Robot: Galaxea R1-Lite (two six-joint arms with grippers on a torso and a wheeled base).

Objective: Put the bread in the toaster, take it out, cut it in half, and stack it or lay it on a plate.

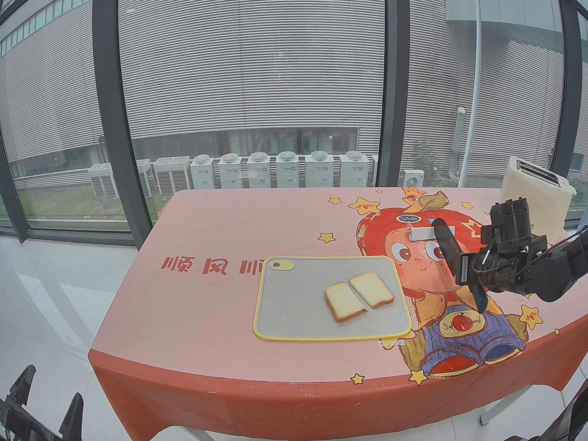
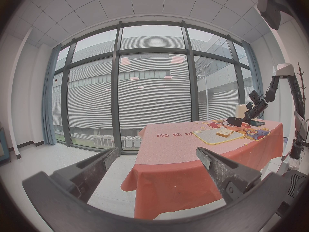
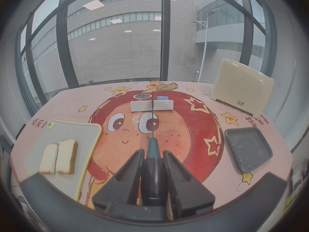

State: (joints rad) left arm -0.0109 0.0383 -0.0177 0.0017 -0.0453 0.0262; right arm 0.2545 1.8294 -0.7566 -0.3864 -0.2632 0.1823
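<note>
Red lettering [image 1: 211,266] near halved bread [image 1: 345,301]

You'll find a row of large red characters [image 1: 211,266] printed on the cloth over the surface. It runs up to the cutting board [image 1: 294,301], which hides its end. A small dark oval label [image 3: 142,96] with pale lettering sits on the cartoon figure's hair [image 3: 180,126]. The toaster [image 3: 241,86] carries a small dark mark [image 3: 240,103] low on its side. More red lettering [image 3: 257,120] lies on the cloth just beside it.
</note>
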